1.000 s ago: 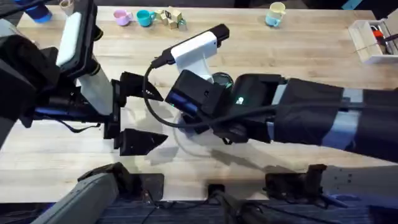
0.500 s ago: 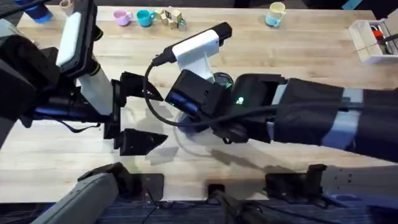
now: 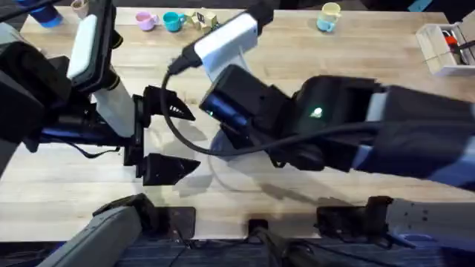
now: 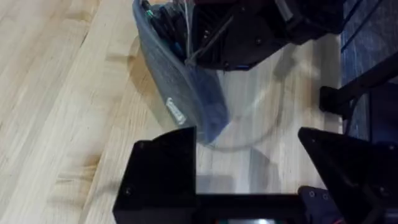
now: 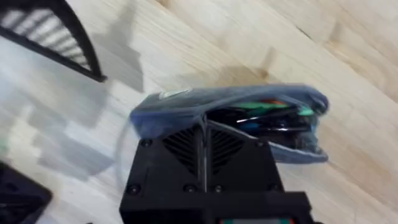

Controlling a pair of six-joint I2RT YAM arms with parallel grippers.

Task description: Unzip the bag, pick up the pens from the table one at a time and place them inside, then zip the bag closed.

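Overhead view. Table (image 3: 297,52): pale wooden top, plank seams visible. Left gripper (image 3: 159,137): parked at the left side, fingers spread wide apart, nothing between them, pointing toward the middle of the table; judged to be standing ready to steady the pouch rather than working it. Right arm (image 3: 334,137): reaches across the middle, large and dark, covering the spot where the bag lies. Far edge: pink cup (image 3: 145,21), teal cup (image 3: 174,20), yellow-green cup (image 3: 329,16), a cluster of small blocks (image 3: 204,20). Far right: white slatted holder (image 3: 444,46) with red markers, not part of the job.

Left wrist view. Bag (image 4: 180,93): grey fabric pouch, one end raised off the wood, mouth open at the raised end with pens (image 4: 163,22) showing inside, dark and green. The black right gripper (image 4: 249,31) is at that open end. The left arm's own fingers frame the view well apart, short of the pouch's lower end.

Right wrist view. Bag seen from above its opening, gaping, green and dark pens lying lengthwise within. Right fingers stand pressed together at the bag's near lip; whether fabric or the pull is pinched between them cannot be told. No loose pen shows on the visible wood; judged stage: contents loaded, zipper closing remains.
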